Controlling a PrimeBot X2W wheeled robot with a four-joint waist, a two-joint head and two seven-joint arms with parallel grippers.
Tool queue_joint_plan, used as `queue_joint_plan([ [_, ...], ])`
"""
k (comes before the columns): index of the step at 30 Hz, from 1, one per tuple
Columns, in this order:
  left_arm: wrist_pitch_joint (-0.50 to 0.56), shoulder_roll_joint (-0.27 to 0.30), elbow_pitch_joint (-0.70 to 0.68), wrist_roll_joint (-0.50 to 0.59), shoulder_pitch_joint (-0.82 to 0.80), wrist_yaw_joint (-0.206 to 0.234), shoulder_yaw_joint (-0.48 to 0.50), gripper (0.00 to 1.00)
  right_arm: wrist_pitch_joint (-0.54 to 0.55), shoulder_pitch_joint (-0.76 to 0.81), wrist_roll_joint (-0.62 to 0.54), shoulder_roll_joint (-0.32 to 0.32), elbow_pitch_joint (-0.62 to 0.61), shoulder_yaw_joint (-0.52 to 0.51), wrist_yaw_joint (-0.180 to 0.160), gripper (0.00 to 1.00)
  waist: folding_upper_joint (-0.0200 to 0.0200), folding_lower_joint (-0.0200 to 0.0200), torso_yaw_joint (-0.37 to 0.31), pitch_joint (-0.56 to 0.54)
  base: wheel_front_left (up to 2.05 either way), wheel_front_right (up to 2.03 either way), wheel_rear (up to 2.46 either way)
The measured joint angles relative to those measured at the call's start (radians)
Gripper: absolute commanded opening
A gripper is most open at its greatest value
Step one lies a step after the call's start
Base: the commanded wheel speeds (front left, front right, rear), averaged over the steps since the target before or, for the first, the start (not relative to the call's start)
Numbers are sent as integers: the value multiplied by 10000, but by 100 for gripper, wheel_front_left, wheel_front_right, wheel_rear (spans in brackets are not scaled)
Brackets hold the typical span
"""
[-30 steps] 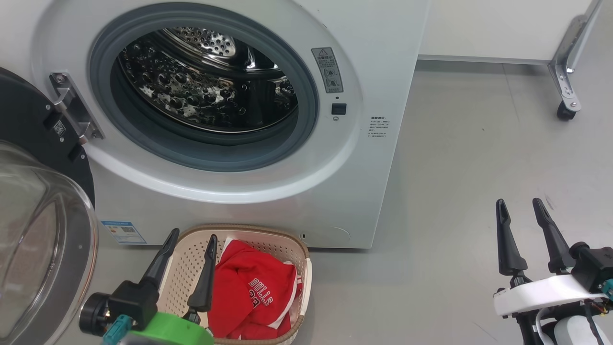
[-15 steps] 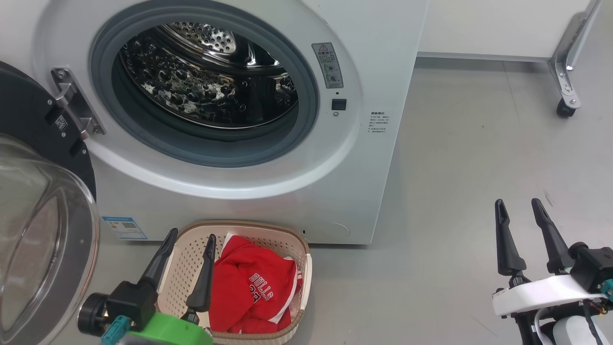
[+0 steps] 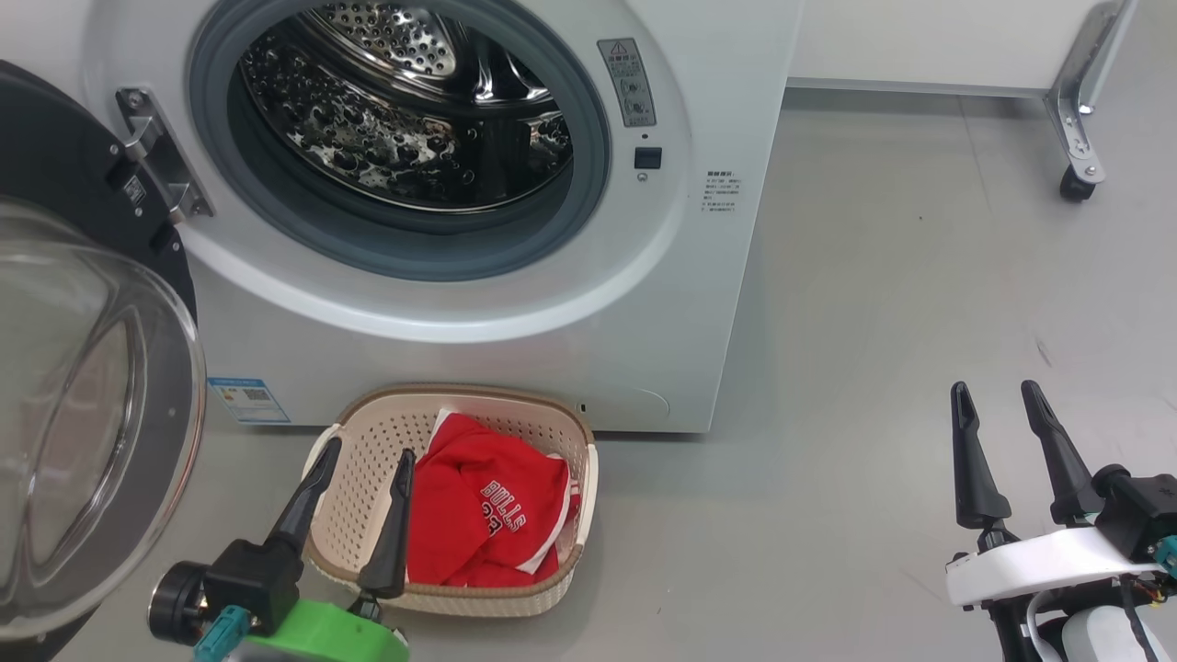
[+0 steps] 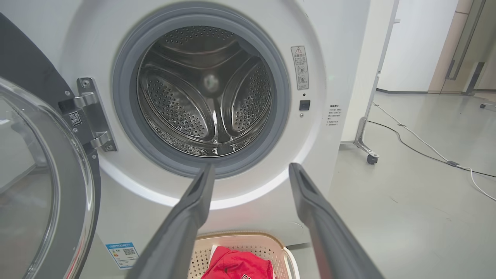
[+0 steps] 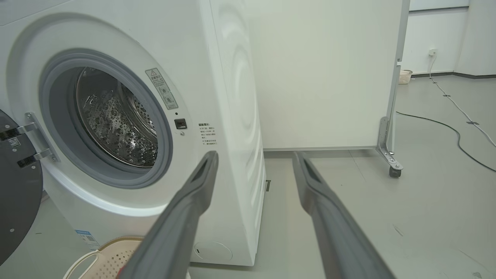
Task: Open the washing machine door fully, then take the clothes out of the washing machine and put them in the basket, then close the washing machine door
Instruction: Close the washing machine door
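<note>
The left claw (image 3: 370, 448) is open, its two dark fingers spread apart, and it holds nothing. It hangs near the left side of the basket (image 3: 515, 397), higher up than it. The right claw (image 3: 994, 386) is open and empty too, far off to the right over the floor (image 3: 874, 303). The red clothes (image 3: 487, 515) lie in the basket, which sits on the floor just in front of the washing machine (image 3: 717, 303), below its round hole. The drum (image 4: 209, 104) looks empty, so I think the one job left is to shut the door (image 3: 83, 414). The door is swung wide open on the left, held by its hinge (image 3: 156, 156), and its glass bowl is close beside the left claw. The glass is smooth and round, so a finger could slide off when it pushes. A push that is too soft could leave the door a little open, not clicked shut. A finger could get pinched between the door and the white front if the claw follows too far. A claw that dips low could bump the basket and tip the clothes out.
</note>
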Motion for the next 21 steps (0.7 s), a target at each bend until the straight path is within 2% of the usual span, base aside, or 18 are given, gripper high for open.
queue_joint_plan([
  [21,0,6,-188,56,10,0,-88,100,0,0,0,-8,4,138,0,100,0,0,52,3,-119,119,0],
])
